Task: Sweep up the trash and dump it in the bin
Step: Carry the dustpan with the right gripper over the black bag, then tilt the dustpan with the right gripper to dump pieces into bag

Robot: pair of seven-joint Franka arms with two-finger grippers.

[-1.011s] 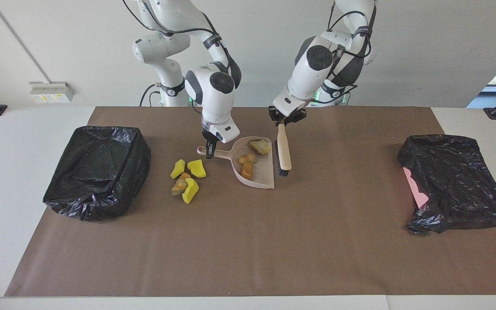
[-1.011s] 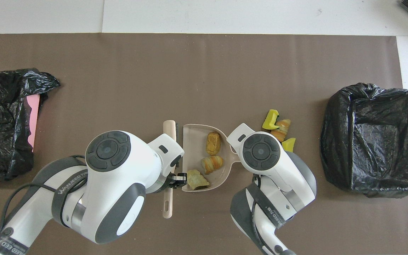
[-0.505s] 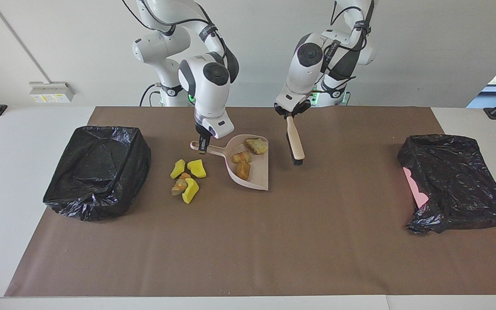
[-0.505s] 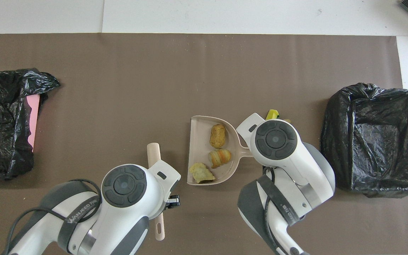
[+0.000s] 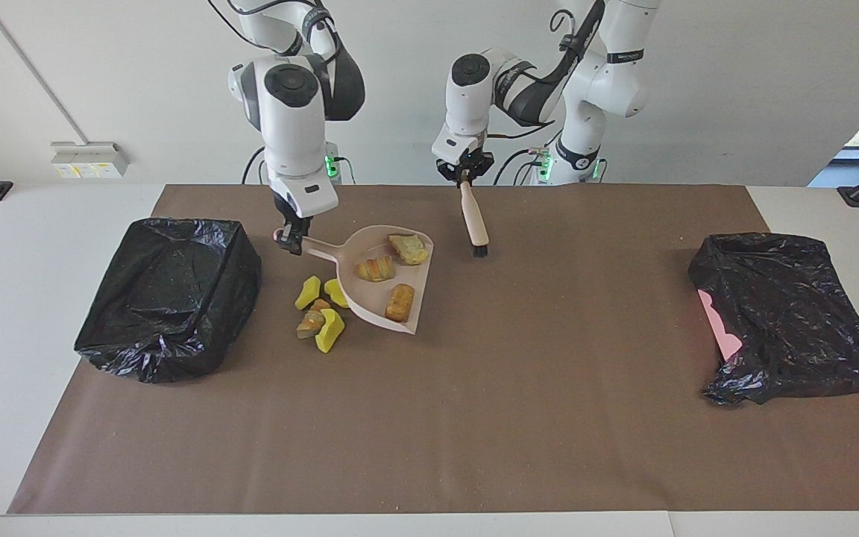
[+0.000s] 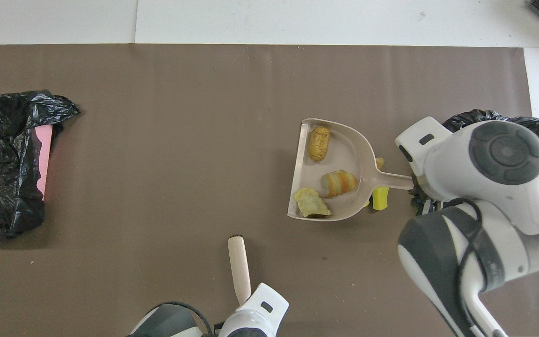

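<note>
My right gripper [image 5: 291, 242] is shut on the handle of the pale pink dustpan [image 5: 379, 297] [image 6: 350, 152], holding it in the air over the mat. Three golden-brown trash lumps [image 5: 375, 268] [image 6: 338, 183] lie in the pan. Loose trash, yellow sponge chunks [image 5: 329, 329] [image 6: 381, 199] and a brown lump [image 5: 312, 321], lies on the mat partly under the raised pan. The bin [image 5: 168, 294] [image 6: 494, 117], lined with a black bag, stands at the right arm's end; my right arm covers most of it in the overhead view. My left gripper [image 5: 464, 177] is shut on the brush [image 5: 474, 224] [image 6: 237, 262], which hangs bristles down above the mat.
A crumpled black bag [image 5: 787, 317] [image 6: 3, 159] with a pink sheet showing at its edge lies at the left arm's end of the table. The brown mat [image 5: 474, 418] covers the table's middle, with white tabletop around it.
The right arm rose and the left arm sank. The right gripper lifted the dustpan with its three lumps and carried it toward the bin, over the loose trash. The left gripper lowered the brush and drew it back toward the robots.
</note>
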